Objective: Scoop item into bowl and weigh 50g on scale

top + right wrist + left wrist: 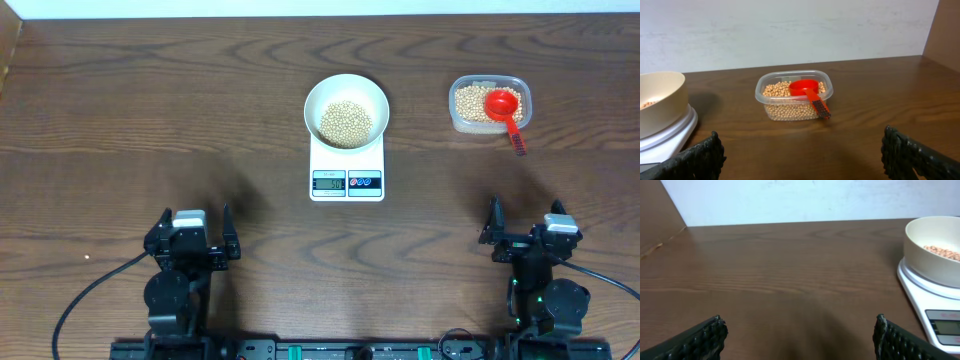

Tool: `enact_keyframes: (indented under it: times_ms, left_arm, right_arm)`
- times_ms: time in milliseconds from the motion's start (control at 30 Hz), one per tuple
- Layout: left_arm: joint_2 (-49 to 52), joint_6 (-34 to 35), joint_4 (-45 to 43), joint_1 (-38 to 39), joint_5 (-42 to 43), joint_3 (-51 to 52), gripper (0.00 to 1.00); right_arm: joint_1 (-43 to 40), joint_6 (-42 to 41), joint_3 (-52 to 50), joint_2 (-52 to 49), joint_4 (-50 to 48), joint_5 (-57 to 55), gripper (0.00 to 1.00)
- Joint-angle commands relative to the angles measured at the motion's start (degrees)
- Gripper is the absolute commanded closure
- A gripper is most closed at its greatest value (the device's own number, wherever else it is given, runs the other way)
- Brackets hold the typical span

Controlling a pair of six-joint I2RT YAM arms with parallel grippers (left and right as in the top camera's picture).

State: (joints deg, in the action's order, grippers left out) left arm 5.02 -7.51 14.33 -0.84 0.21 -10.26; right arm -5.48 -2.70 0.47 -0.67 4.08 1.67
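Observation:
A white bowl (345, 104) holding a heap of beige beans (345, 123) stands on the white scale (346, 171) at the table's middle. The bowl (935, 250) and scale (935, 305) show at the right of the left wrist view, and the bowl (660, 100) at the left of the right wrist view. More beans (474, 103) fill a clear tub (489, 104) at the back right, with a red scoop (505, 108) lying in it. My left gripper (196, 222) and right gripper (523, 210) are both open and empty near the front edge, far from the scale.
The tub (794, 95) with the scoop (809, 92) sits straight ahead of the right gripper (802, 152). A pale wall runs behind the table. Bare wood lies ahead of the left gripper (799, 335).

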Motion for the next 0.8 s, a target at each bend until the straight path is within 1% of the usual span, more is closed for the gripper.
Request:
enact_keyframes:
  times_ms: [0,167,767]
  left_arm:
    - [-2.9,0.3,-1.0,-0.5,-1.4,3.2,0.05]
    - [-4.9,-0.6,-3.2,-0.5,-1.4,7.0,0.05]
    - [-4.7,-0.5,-3.3,-0.9,-2.2,7.0,0.05]
  right_arm:
    - [0.4,0.6,-0.2,0.4,0.2,-0.2,0.01]
    - [0.4,0.6,-0.2,0.4,0.2,-0.2,0.01]
    - [0.4,0.6,-0.2,0.4,0.2,-0.2,0.01]
